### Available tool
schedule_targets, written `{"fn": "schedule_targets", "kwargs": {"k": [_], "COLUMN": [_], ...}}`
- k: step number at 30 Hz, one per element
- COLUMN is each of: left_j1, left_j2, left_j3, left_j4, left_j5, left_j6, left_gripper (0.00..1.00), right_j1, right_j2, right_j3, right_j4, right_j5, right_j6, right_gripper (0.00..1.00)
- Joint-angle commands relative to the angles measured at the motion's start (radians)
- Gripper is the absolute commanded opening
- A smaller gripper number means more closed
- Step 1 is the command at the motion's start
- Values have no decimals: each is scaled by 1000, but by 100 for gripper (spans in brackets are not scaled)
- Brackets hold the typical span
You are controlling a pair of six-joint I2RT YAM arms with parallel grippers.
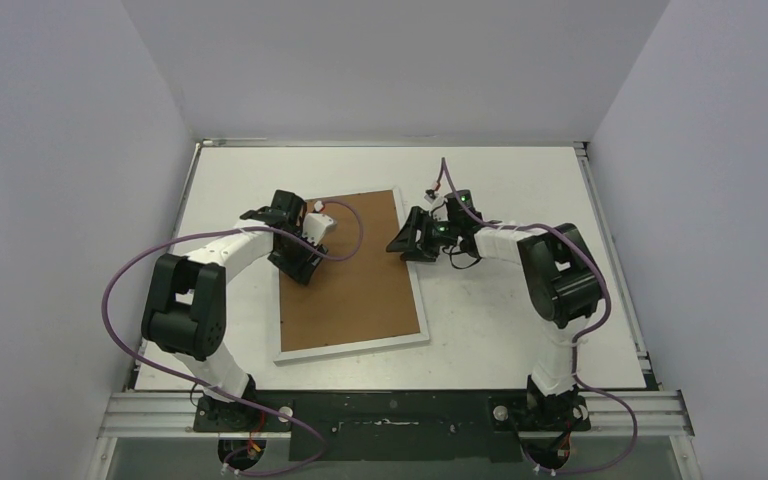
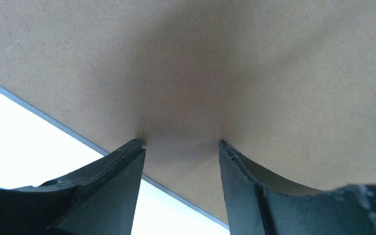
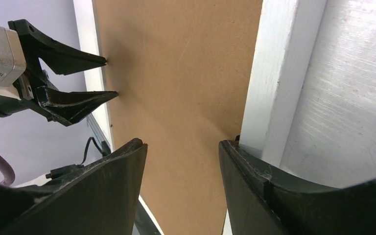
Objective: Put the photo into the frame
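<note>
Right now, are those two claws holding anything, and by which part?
Nothing is gripped. Both stand open: the left gripper touches the frame with its tips on the brown back near the left edge, and the right gripper touches at the white right rim.

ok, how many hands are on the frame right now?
2: the left hand rests its open fingertips on the brown back near the left edge of the frame; the right hand is open at the right rim, toward the far corner.

Frame (image 1: pixel 352 349) lying back side up on the table (image 1: pixel 520 320), left of centre, left gripper (image 2: pixel 181 143) tips on backing board (image 1: pixel 350 280) near left edge, right gripper (image 3: pixel 181 142) at right rim, opposite.
</note>
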Motion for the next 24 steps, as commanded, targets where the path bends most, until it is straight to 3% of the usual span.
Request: {"fn": "schedule_targets", "kwargs": {"k": [1,10,15,19,22,24], "left_j1": [-2,-2,14,68,125,172], "left_j2": [-16,-16,-55,-100,-135,-157], "left_j3": [-1,26,131,267,323,318], "left_j4": [20,8,-74,-182,-234,-248], "left_j5": [-18,-17,5,49,63,77], "left_j6": [24,31,-13,-48,-71,-80], "left_gripper": [55,55,61,71,98,97], "right_j1": [25,71,44,-11,-31,-22], "right_j2": [60,34,-46,-159,-224,-248], "right_j3": [-7,-48,21,36,25,9], "right_j4": [-32,78,48,-81,-229,-320], "right_j5": [55,36,22,77,170,264], "right_j6": [-28,51,34,-58,-154,-217], "right_gripper": [58,58,69,83,87,88]}}
